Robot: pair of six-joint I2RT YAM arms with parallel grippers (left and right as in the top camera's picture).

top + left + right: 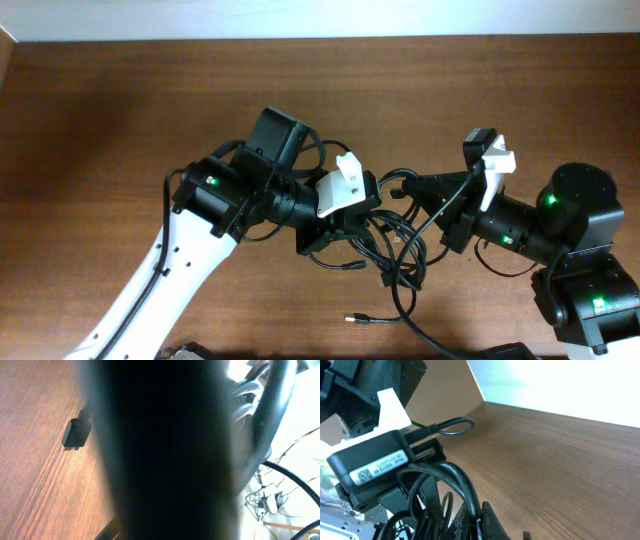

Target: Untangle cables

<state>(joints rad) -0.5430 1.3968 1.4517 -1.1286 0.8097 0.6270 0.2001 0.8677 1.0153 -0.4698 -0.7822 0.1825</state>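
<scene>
Meeting over the middle of the desk (pixel 120 100), both arms reach into the cables (pixel 395 255), a loose black tangle lying between them (one plug end (pixel 355 319) trails apart from the bunch). Both the left fingers (pixel 368 202) and the right fingers (pixel 415 188) are clenched; whether either pinches a cord, I cannot tell.

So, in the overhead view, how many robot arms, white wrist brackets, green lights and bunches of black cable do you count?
Robot arms: 2
White wrist brackets: 2
Green lights: 4
Bunch of tangled black cables: 1 (the single cords cannot be told apart)
Total: 9
</scene>
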